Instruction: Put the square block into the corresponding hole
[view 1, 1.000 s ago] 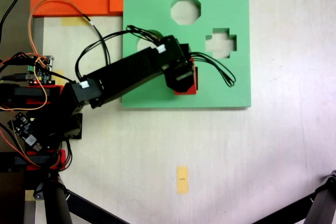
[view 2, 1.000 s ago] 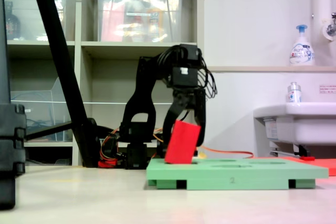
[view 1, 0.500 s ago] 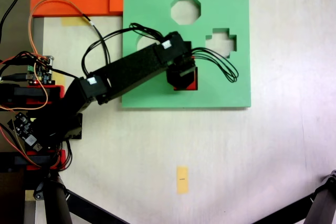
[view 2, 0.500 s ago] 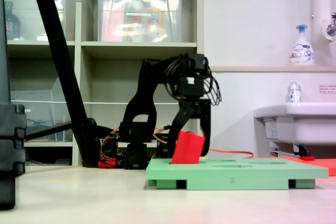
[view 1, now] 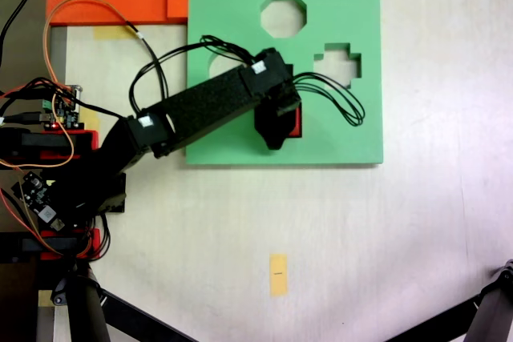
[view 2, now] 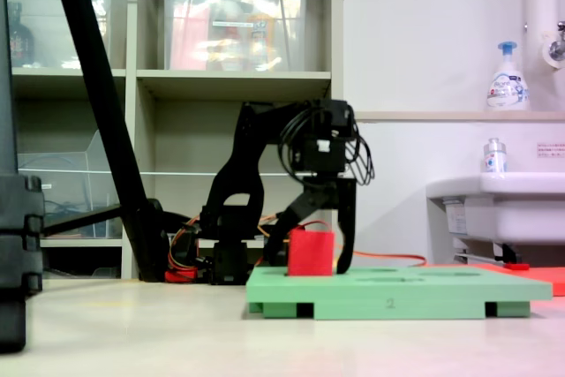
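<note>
Block (view 2: 311, 253) sits upright in hole (view 1: 293, 126) of board (view 2: 397, 291); gripper (view 2: 311, 249) released, fingers straddling it.

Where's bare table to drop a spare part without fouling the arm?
In the first exterior view, free: table right of the green foam board, and below it around the yellow tape rectangle. Crowded: left edge, with circuit boards and wires, and the board's middle under the end effector.

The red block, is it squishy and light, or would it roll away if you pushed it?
The red block looks like matte foam, so probably light and slightly squishy. Its flat faces mean it likely won't roll. It sits upright in the green board.
</note>
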